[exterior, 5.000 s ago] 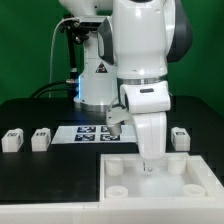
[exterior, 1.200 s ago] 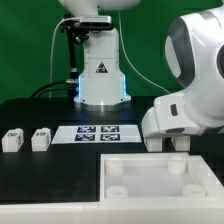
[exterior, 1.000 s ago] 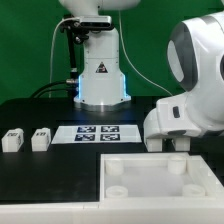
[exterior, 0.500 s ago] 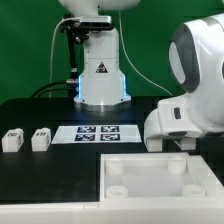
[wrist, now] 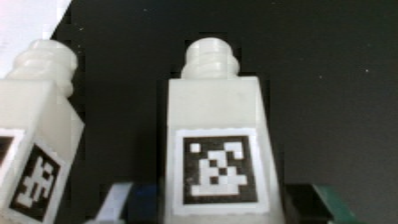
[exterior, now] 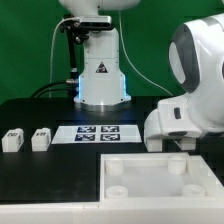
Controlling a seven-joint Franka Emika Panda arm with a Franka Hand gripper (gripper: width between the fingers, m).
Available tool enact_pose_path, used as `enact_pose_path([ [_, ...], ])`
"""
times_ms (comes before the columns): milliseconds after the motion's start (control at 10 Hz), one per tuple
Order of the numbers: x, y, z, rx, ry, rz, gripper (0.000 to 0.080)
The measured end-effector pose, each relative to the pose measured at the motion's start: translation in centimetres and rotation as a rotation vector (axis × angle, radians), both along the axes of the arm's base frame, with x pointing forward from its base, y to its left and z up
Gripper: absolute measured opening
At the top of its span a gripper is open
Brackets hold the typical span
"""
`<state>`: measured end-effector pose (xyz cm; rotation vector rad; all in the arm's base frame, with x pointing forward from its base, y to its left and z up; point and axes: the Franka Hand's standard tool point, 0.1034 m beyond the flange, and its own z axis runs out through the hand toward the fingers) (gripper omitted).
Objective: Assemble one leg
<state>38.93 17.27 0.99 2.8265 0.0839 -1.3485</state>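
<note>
The leg (wrist: 217, 110) lies flat btwn the gripper (wrist: 217, 207) fingers, approx 3 o'clock in the exterior view, tucked under the arm (exterior: 190, 100). Jaws straddle it, but can't tell if they're actually pinching. Risk imo: the 2nd leg (wrist: 39, 110) is just beside it, so a finger could clip it & shift it. No readable txt, just b/w tags (wrist: 217, 170); the sticker (exterior: 100, 70) at 12 o'clock is too small to read.
</note>
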Motion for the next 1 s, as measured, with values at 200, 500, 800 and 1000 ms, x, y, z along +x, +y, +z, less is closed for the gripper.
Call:
enact_pose_path([
  [200, 2.0, -0.9, 2.5, 0.042, -0.026, 0.021, 0.0292],
  [500, 5.8, -2.7, 7.1, 0.118, -0.111, 0.043, 0.0292],
  [800, 9.7, -3.9, 11.9, 0.151, -0.538, 0.044, 0.0292],
  [1000, 9.2, -4.1, 10.9, 0.152, -0.694, 0.04, 0.0292],
])
